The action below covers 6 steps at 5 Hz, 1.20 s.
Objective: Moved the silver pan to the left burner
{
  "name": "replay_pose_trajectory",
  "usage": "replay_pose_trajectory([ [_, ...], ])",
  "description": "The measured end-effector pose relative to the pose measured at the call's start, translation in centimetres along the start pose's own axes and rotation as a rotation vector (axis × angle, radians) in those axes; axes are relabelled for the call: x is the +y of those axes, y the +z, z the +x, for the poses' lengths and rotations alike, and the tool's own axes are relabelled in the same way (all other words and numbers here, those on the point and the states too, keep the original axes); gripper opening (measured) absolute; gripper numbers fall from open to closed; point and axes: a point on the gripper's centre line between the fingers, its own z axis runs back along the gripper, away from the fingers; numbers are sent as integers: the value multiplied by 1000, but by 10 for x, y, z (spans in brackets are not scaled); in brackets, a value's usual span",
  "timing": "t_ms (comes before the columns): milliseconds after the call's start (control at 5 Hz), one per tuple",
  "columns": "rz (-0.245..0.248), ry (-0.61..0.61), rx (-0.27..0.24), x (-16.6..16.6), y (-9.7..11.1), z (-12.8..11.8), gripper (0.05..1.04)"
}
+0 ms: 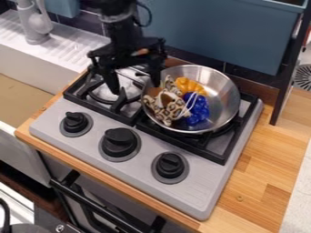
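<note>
Overhead, a robot's black claw (135,86) hung above the left burner (109,93) of a toy stove, its two fingers spread with nothing pinched between them. Just beside it, toward the onlooker's right, sat the silver pan (226,100), resting over the right burner (182,143) and carrying an orange toy (189,85), a blue toy (197,109) and a bundle of spotted cloth (167,107). The whole move appeared to turn on that narrow relation: the claw stood on the destination's side of the pan, with its right-hand finger close by the pan's near left rim. Whether finger and metal touched could not be told from where one stood. Being round, the pan gave no long axis to line up with, so the rim looked the likeliest place to take hold. The next step seemed to call for one finger inside that rim and one outside, then a pull leftward. The cloth, bunched against the same side, could have fouled the grip, and a tilted pan might have shifted its load.
</note>
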Motion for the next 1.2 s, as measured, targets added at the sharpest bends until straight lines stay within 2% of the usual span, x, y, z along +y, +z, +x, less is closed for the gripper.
replay_pose_trajectory([
  [400,-5,50,18,-5,-15,-2,1001],
  [600,-18,49,28,-7,-16,-3,965],
  [800,-21,43,74,-6,-21,-6,704],
  [1000,-42,36,79,-5,-20,-5,409],
  [1200,-47,5,94,-4,-16,-4,203],
])
